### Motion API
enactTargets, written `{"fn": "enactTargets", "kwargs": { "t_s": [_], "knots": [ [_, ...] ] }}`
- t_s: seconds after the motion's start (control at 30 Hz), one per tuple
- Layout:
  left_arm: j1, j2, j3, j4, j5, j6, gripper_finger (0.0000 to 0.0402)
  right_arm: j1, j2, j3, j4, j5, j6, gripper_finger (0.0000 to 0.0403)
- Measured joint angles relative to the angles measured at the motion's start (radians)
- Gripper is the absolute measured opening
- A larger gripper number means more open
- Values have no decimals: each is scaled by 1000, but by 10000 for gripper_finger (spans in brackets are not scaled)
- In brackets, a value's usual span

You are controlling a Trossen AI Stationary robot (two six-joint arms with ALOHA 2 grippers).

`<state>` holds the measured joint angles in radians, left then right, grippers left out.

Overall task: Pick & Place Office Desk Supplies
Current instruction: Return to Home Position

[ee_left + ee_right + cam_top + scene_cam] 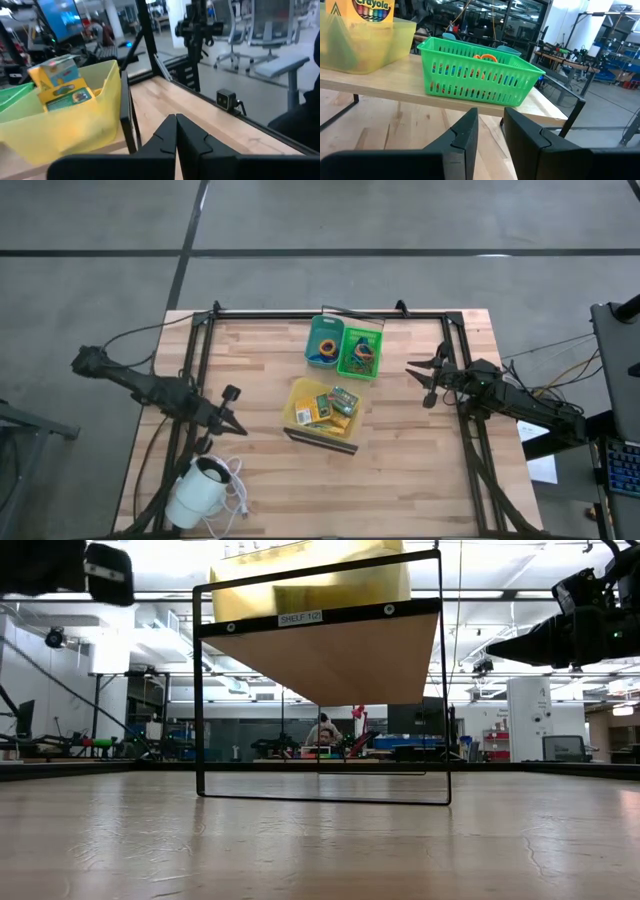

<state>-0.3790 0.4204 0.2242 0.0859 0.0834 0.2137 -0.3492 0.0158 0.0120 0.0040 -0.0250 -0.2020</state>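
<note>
Yellow plastic bin (297, 402), green slotted basket (361, 331), teal tub (325, 330): on raised wooden shelf (370, 82). Left claw (176, 119): closed, empty. Right claw (490, 114): slightly parted, empty.

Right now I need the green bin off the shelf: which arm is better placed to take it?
Probably right. The open right gripper faces the green bin from its side; the shut left gripper sits nearer the yellow bin.

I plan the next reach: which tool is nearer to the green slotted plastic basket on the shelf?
Right. The right tool is a short gap from the green slotted plastic basket; the left tool is farther off, past the yellow plastic bin.
</note>
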Motion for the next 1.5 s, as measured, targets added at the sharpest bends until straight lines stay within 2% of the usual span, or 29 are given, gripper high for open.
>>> {"fn": "enactTargets", "kwargs": {
  "t_s": [0.13, 0.37, 0.63, 1.17, 1.5],
  "knots": [
    [0, -172, -83, -14, 6, 0, 5, 0, 0, 0, 0, 0, 0, 86],
    [0, -423, -162, -156, 50, -1, 5, 0, 0, 0, 0, 0, 0, 74],
    [-2, -418, -167, -206, 89, 19, 5, 0, 0, 0, 2, 2, 0, 72],
    [-2, -417, -165, -215, 85, 22, 11, 0, 0, 0, 0, 1, 0, 89],
    [-2, -417, -165, -217, 85, 22, 12, 0, 0, 0, 0, 0, 0, 74]
  ]
}}
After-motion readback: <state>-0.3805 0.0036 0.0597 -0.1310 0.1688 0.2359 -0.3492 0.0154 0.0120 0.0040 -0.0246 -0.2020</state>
